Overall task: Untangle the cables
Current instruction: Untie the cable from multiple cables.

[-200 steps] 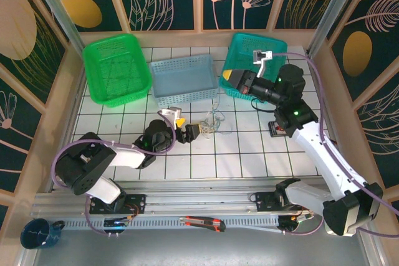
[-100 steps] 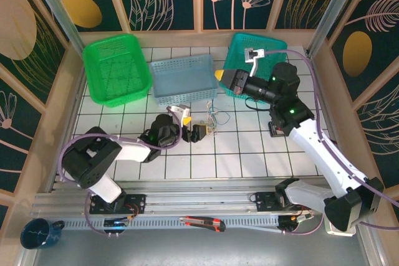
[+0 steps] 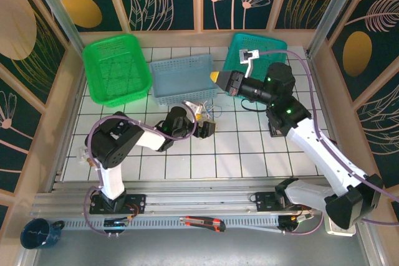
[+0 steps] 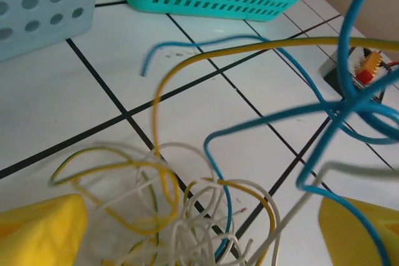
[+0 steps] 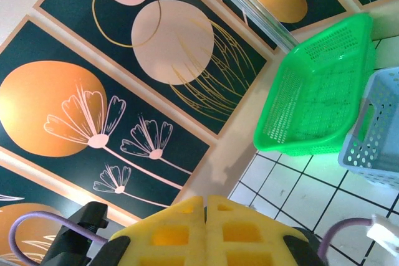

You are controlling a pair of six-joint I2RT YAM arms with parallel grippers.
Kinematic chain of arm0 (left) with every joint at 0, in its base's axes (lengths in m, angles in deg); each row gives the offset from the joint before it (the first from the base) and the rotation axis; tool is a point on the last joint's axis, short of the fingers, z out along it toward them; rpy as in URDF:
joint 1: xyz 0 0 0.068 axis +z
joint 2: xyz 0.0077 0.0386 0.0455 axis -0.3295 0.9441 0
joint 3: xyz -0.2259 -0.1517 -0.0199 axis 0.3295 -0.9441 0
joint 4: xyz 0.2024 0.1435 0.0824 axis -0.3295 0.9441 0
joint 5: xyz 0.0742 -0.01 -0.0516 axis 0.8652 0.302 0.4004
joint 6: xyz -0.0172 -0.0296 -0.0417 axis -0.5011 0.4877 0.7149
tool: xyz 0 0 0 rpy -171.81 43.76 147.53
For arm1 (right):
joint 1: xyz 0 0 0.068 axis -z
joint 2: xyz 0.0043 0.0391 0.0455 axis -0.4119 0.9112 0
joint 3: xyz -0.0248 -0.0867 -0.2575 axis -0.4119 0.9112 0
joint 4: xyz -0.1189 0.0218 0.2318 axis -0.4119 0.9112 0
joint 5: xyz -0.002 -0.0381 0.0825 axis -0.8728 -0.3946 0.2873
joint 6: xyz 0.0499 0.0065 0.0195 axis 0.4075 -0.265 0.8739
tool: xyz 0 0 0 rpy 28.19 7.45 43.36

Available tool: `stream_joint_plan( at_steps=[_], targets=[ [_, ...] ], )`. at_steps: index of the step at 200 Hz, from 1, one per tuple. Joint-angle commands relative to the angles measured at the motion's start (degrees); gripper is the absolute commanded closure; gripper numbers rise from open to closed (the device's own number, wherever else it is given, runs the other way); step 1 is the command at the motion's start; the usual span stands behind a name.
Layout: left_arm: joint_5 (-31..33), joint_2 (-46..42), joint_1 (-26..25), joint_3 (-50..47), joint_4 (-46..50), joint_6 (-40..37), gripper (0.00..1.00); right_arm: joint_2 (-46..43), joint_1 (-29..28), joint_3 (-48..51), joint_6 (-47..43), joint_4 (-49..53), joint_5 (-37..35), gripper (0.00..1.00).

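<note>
The cables point(image 4: 199, 222) are a loose knot of thin white, yellow and blue wires on the white tiles; blue and yellow strands loop up and off to the right. In the left wrist view my left gripper point(image 4: 199, 244) is open, its yellow fingers point(image 4: 40, 235) wide apart on either side of the knot. From above, the left gripper point(image 3: 204, 123) sits low at the cables point(image 3: 212, 113), in front of the pale blue basket. My right gripper point(image 3: 216, 77) hangs shut and empty above that basket's right end, its yellow pads point(image 5: 206, 222) pressed together.
A green basket point(image 3: 115, 70), a pale blue basket point(image 3: 182, 79) and a teal basket point(image 3: 237, 51) line the back of the table. A small black box point(image 3: 277, 129) with a red lead lies right of the cables. Side walls fence the table.
My left arm has reached forward and right, bringing its open gripper down around the knot. The right gripper has drifted left over the pale blue basket's end, still shut.
</note>
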Motion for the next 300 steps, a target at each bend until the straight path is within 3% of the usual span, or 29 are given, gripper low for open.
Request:
stream_joint_plan(
  at_steps=[1, 18, 35, 45, 58, 109, 190, 300],
  targets=[
    [-1.3, 2.7, 0.1, 2.5, 0.4, -1.5, 0.23, 0.1, -1.1, -3.2, -1.7, 0.1, -0.7, 1.0],
    [-1.1, 3.5, 0.1, 2.9, 0.3, -1.0, 0.49, 0.2, -1.1, -4.4, -2.3, 1.2, -1.0, 1.0],
    [-0.3, 3.4, 0.1, 1.9, -0.1, -0.1, 0.86, 0.4, -0.8, -6.2, -3.0, 2.4, -1.1, 1.0],
    [0.3, 3.0, 0.1, 1.3, 0.0, 0.4, 1.0, 0.6, -0.4, -7.4, -3.5, 3.1, -1.0, 1.0],
    [0.7, 2.2, 0.1, 0.5, 0.8, 0.9, 1.0, 1.0, -0.3, -9.3, -3.9, 3.7, -0.5, 1.0],
    [3.8, -1.8, 0.1, -6.2, 2.6, 4.2, 1.0, 3.2, 12.4, -19.5, -3.9, 5.8, 3.8, 1.0],
    [5.1, -2.9, 0.1, -10.8, 2.5, 6.6, 1.0, 6.5, 33.1, -30.1, 14.0, -10.1, 11.9, 1.0],
    [4.8, -0.9, 0.1, -11.7, 1.8, 6.5, 1.0, 13.0, 47.8, -40.3, 30.4, -24.8, 13.6, 1.0]
  ],
)
